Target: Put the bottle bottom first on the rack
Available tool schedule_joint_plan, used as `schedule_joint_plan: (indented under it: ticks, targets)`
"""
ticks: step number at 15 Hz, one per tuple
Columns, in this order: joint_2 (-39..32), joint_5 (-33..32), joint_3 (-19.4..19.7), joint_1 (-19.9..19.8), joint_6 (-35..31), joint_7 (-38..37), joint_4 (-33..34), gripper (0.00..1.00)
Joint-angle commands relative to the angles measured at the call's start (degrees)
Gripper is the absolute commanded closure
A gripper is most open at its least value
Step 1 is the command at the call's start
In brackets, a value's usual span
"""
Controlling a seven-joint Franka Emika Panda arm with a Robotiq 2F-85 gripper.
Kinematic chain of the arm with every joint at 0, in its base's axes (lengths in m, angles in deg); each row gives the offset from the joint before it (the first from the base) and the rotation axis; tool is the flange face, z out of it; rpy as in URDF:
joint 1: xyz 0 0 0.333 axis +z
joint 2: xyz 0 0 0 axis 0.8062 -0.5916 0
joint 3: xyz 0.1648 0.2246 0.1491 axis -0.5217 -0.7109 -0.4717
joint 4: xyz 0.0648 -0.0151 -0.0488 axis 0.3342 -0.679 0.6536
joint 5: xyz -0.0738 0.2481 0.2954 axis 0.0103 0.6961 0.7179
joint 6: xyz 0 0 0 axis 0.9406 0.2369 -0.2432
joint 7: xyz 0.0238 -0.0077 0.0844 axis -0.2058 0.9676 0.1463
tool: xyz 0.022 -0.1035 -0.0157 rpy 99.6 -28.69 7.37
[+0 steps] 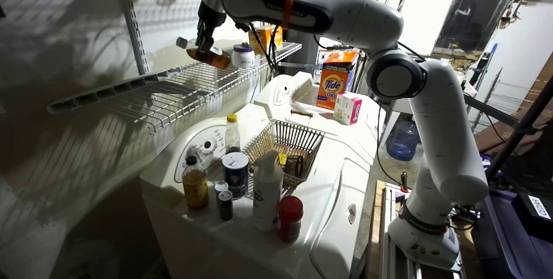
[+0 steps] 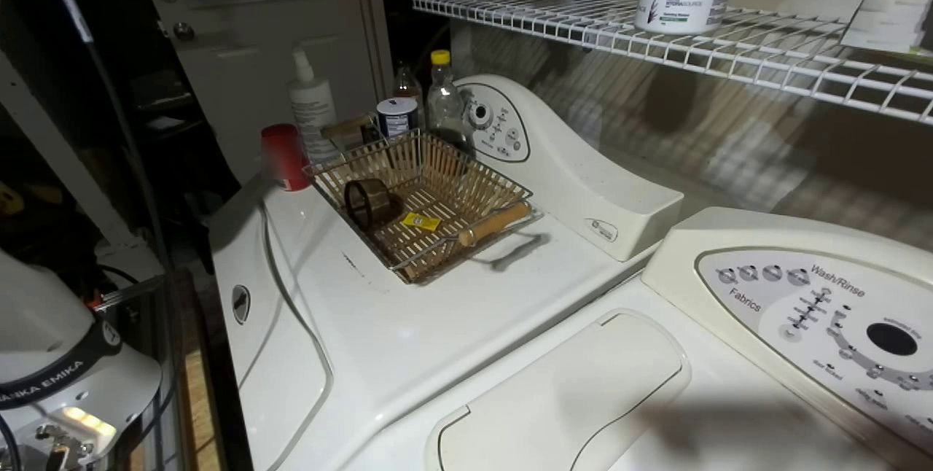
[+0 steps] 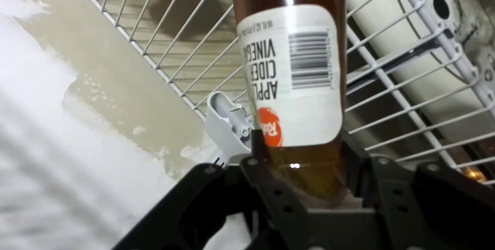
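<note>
The bottle (image 1: 209, 58) is brown with a pale cap and a white label with an orange mark. It is tilted close to lying flat in an exterior view, cap up to the left and bottom lower to the right. My gripper (image 1: 204, 46) is shut on it and holds it above the rack (image 1: 185, 91). In the wrist view, the fingers (image 3: 301, 141) sit on both sides of the bottle (image 3: 294, 64), near the label's edge; its bottom end is cut off by the frame. White rack bars (image 3: 402, 103) show behind it. The rack also shows in an exterior view (image 2: 598, 32).
A white purple-lidded jar (image 1: 243, 56) stands on the rack close to the bottle's bottom end. An orange box (image 1: 265, 39) stands farther along. A long grey plastic strip (image 1: 108, 91) lies at the rack's other end. Below, the machine holds a wire basket (image 2: 466, 227) and several bottles.
</note>
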Motion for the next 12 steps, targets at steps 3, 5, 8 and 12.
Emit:
schedule_joint_plan:
  ticks: [3,5,8,12]
  targets:
    - [3.2,6.7,-1.1,-2.9,-9.7,-9.6,-4.3,0.78]
    - [3.9,8.6,-1.2,-3.7,-16.4,-12.0,-7.6,0.78]
    - [5.2,12.1,-1.8,-5.2,-28.0,-14.6,-13.5,0.78]
    - [8.2,16.7,-2.1,-6.7,-41.7,-18.2,-22.9,0.78]
